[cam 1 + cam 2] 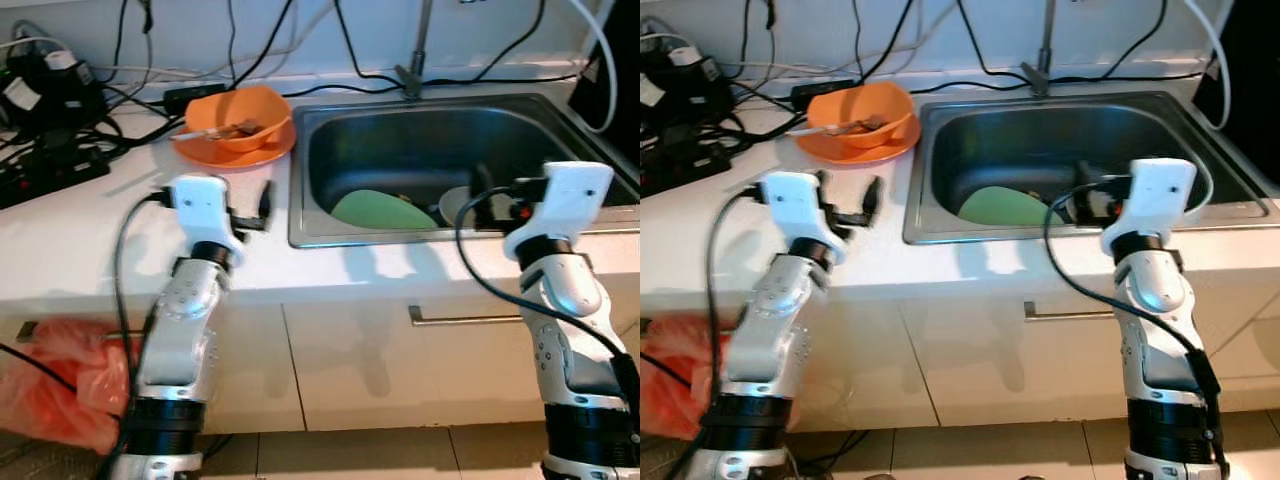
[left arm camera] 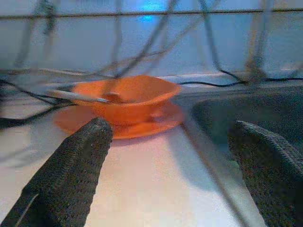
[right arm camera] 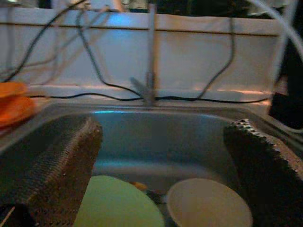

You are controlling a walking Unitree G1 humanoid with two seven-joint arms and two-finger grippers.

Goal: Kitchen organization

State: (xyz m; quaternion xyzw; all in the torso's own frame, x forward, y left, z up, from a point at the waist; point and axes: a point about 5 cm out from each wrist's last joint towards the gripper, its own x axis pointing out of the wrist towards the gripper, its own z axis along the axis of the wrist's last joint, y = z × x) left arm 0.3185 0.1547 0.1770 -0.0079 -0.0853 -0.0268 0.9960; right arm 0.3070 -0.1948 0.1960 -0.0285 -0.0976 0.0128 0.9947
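White counter (image 1: 60,250) with a steel sink (image 1: 320,160) set into its right half; tap (image 1: 415,60) stands at the far rim of the sink; many black cables (image 1: 60,110) lie along the far left of the counter and hang down the wall.

Orange bowl (image 1: 238,118) sits on an orange plate (image 1: 200,152) on the counter, just left of the sink's far-left corner; a utensil (image 1: 215,130) rests inside the bowl, its handle pointing left over the rim.

Inside the sink: green plate (image 1: 380,210) lies at the near side, tilted; a white bowl (image 3: 208,205) lies just to its right, touching or nearly so; some small items lie between them, too dim to identify.

Left gripper (image 1: 255,208) hovers low over the counter, near side of the orange plate, well apart from it; its fingers (image 2: 71,170) are spread apart with nothing between them, pointing towards the bowl.

Right gripper (image 3: 165,165) is held over the near right edge of the sink, above the white bowl; fingers (image 3: 52,161) spread wide, empty, aimed across the basin towards the tap.

Below the counter: white cabinet fronts with a drawer handle (image 1: 465,318); a red plastic bag (image 1: 60,385) hangs from another handle at the near left.
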